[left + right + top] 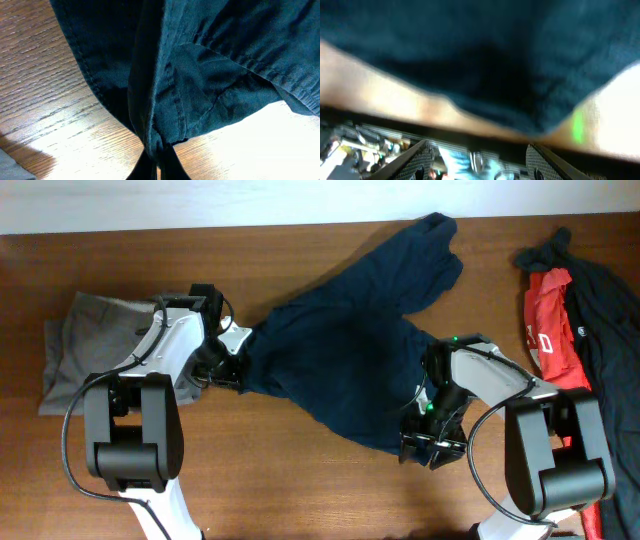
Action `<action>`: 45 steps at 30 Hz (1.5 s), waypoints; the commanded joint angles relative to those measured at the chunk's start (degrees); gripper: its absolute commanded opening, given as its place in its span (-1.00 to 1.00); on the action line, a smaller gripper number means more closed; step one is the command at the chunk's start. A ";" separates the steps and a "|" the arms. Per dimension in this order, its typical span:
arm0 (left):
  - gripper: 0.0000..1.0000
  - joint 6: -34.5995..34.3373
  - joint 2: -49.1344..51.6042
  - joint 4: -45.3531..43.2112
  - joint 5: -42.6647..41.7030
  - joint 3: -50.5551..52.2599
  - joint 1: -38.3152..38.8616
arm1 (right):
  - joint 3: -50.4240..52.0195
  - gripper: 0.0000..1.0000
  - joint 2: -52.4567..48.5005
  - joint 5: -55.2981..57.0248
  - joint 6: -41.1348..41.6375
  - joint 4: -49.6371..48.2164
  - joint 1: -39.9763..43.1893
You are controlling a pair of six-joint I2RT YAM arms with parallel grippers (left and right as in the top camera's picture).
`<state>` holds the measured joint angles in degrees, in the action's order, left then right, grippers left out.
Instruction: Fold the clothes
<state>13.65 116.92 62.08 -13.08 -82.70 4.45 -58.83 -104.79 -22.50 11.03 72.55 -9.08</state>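
Right now my left gripper (156, 165) is pinched tight on the left hem of the navy blue piece (350, 345), and the fabric bunches into a narrow tail where the jaws meet. I judge that hold is there to anchor the corner so the cloth can be pulled flat or carried over into a fold. The garment lies across the middle of the table (300, 480), running from that pinch toward the far right. My right gripper (432, 442) sits at the garment's near right edge, its fingers (417, 160) spread with nothing between them that I can see. That wrist view is blurred, so I cannot tell whether it touches cloth. Grey shorts (70, 340) lie at the left. The red white-printed shirt (548, 320) and a black garment (605, 310) lie at the far right, apart from the piece in hand, probably waiting their turn.
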 commanded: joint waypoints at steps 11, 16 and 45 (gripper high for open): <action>-0.99 -0.13 0.15 0.04 -0.66 0.09 0.00 | 2.64 0.27 0.31 7.34 9.46 -6.67 0.13; -0.99 -0.13 0.15 0.04 -0.66 0.09 0.00 | 2.64 -0.46 0.31 8.22 9.44 -9.46 0.13; -0.99 -0.92 -21.81 2.36 -0.66 -10.10 -6.64 | -1.75 -0.92 43.30 8.98 2.49 -15.89 19.69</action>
<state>13.41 99.57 65.25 -16.71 -91.46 -0.05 -58.59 -64.25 -15.94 14.94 57.08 8.97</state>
